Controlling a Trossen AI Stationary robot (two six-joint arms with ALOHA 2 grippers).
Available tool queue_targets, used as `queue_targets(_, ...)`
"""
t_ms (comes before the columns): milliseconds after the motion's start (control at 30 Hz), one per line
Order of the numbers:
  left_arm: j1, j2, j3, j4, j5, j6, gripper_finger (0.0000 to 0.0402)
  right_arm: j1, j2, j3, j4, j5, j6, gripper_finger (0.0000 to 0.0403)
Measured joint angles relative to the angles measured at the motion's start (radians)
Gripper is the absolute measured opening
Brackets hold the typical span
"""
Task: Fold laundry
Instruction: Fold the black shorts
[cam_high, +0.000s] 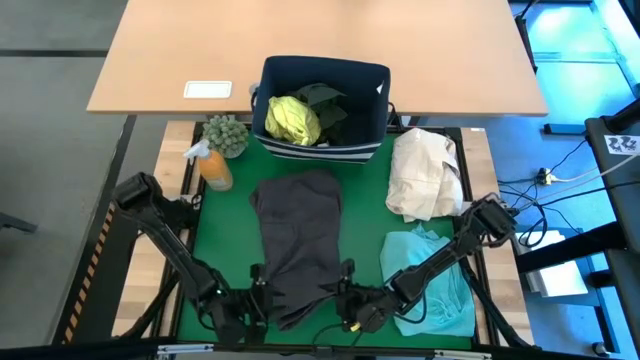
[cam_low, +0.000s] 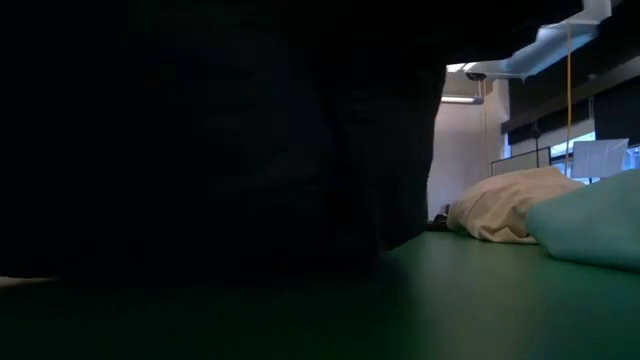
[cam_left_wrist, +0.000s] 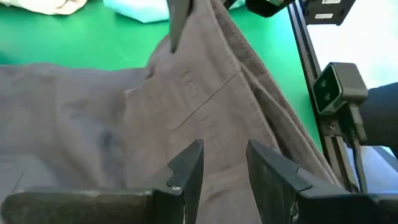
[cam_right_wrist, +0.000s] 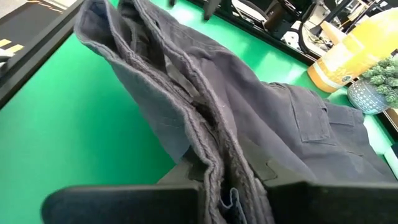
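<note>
At the near edge of the green counter (cam_high: 365, 225), we see the right tool (cam_right_wrist: 230, 186) clamped on the bunched hem of the charcoal grey garment (cam_high: 298, 235). Beside it, the left tool (cam_left_wrist: 224, 165) has its fingers slightly apart, over the same cloth; whether it grips, we cannot tell. Dark fabric blocks most of the low view. To the right lies the turquoise garment (cam_high: 432, 275), partly under the right arm, and farther back the yellow-green shirt (cam_high: 292, 120) in the navy bin (cam_high: 375, 85).

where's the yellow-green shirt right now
In the high view the yellow-green shirt sits inside the navy bin at the table's far edge, beside a dark garment.
</note>
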Motion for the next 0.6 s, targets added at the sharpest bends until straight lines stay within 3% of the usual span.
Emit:
queue_targets(467, 0.026, -0.009, 0.000, 0.116, 0.192, -0.024, 0.0117, -0.057, 0.000, 0.001, -0.001, -0.087, 0.044, 0.0033)
queue_targets(600, 0.051, -0.009, 0.000, 0.127, 0.267, 0.046, 0.0117, -0.057, 0.000, 0.001, -0.001, -0.099, 0.045, 0.0033)
